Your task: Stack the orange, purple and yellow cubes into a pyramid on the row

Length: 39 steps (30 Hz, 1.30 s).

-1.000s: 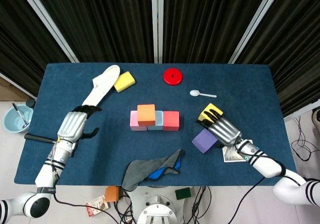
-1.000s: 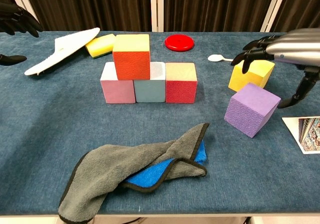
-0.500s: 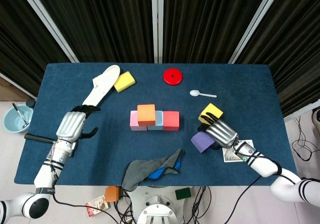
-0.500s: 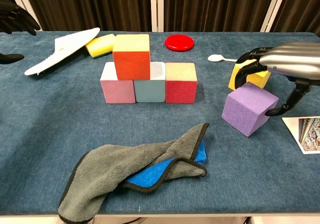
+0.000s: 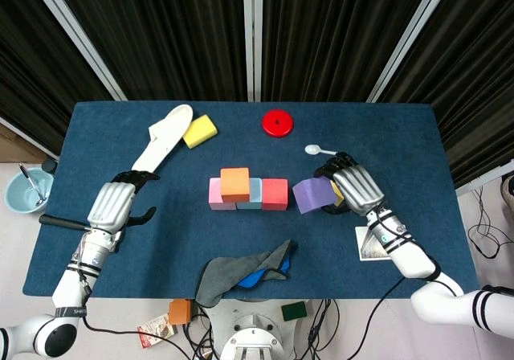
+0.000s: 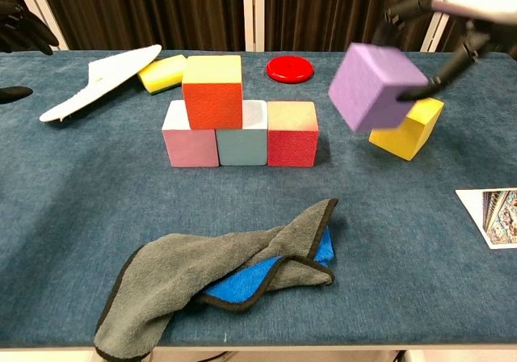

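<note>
A row of pink (image 5: 215, 194), grey-blue (image 5: 255, 194) and red (image 5: 275, 194) cubes lies mid-table, with the orange cube (image 5: 235, 183) on top over the pink and grey-blue ones. My right hand (image 5: 354, 186) grips the purple cube (image 5: 309, 194), tilted and lifted off the table (image 6: 376, 86), right of the red cube and apart from it. The yellow cube (image 6: 406, 132) sits on the table below and behind it, mostly hidden under the hand in the head view. My left hand (image 5: 113, 203) hovers empty at the left, fingers apart.
A white shoe-sole shape (image 5: 165, 135) and a yellow sponge (image 5: 200, 131) lie at the back left. A red disc (image 5: 277, 123) and white spoon (image 5: 323, 150) are behind the row. A grey cloth over a blue one (image 5: 245, 270) lies in front; a printed card (image 6: 493, 216) is at the right.
My right hand closed on the purple cube, lifted it off the table and carried it left toward the row. The yellow cube stayed put. The left hand barely moved.
</note>
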{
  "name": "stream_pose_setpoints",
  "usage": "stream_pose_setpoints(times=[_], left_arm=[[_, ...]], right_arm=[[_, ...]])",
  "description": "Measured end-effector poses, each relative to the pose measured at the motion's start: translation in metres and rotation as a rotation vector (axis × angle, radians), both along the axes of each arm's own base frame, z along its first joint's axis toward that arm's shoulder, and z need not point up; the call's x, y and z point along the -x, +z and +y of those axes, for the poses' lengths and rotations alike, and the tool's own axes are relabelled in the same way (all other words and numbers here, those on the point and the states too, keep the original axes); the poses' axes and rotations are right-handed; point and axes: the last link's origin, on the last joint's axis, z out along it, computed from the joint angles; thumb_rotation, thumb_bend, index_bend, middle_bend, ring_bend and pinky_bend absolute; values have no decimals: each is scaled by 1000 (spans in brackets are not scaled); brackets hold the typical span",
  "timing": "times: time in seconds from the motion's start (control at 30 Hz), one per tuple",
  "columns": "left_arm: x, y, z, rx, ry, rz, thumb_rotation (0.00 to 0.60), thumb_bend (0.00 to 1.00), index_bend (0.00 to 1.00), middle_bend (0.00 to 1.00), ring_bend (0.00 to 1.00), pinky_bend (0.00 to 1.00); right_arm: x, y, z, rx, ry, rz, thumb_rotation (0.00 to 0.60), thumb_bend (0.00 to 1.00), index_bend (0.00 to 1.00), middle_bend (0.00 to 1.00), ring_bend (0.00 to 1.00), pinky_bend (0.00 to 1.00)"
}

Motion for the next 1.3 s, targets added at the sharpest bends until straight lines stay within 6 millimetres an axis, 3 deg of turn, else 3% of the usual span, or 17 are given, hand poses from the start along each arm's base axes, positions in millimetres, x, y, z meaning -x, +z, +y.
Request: stream_pose_setpoints(times=[0.4,0.7,1.3], left_arm=[[6,3,-6,-19,1,-31,600,278,255,248,219,216],[9,3,-5,-20,1,-42,600,277,255,247,218,217],[13,0,-4,-14,1,-47,600,277,255,245,219,215]], right_arm=[[-80,-28,-10,21,-165,38,600,252,513,455,208,139],[-121,-49,-13,18,-223,76,600,253,490,440,208,138],[-141,-70,-12,38,-271,141,600,267,433,408,193,127]])
